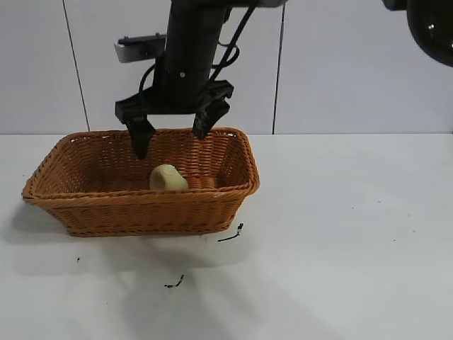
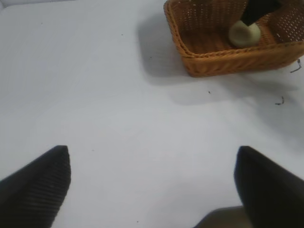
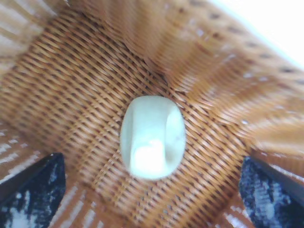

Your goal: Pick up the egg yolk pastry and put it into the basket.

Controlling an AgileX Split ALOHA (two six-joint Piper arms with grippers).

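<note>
The egg yolk pastry (image 1: 168, 178) is a pale cream dome lying on the floor of the orange-brown wicker basket (image 1: 141, 199), near its middle. My right gripper (image 1: 171, 142) hangs open just above the pastry, fingertips at about rim height, one on each side, touching nothing. In the right wrist view the pastry (image 3: 152, 137) lies free on the basket weave (image 3: 85, 85) between the spread fingers of the gripper (image 3: 152, 190). My left gripper (image 2: 152, 173) is open and empty over bare table, well away from the basket (image 2: 213, 61) and pastry (image 2: 244, 34).
The basket stands at the left of the white table (image 1: 340, 234). Two small black scraps (image 1: 231, 236) (image 1: 175, 283) lie on the table in front of it. A pale panelled wall stands behind.
</note>
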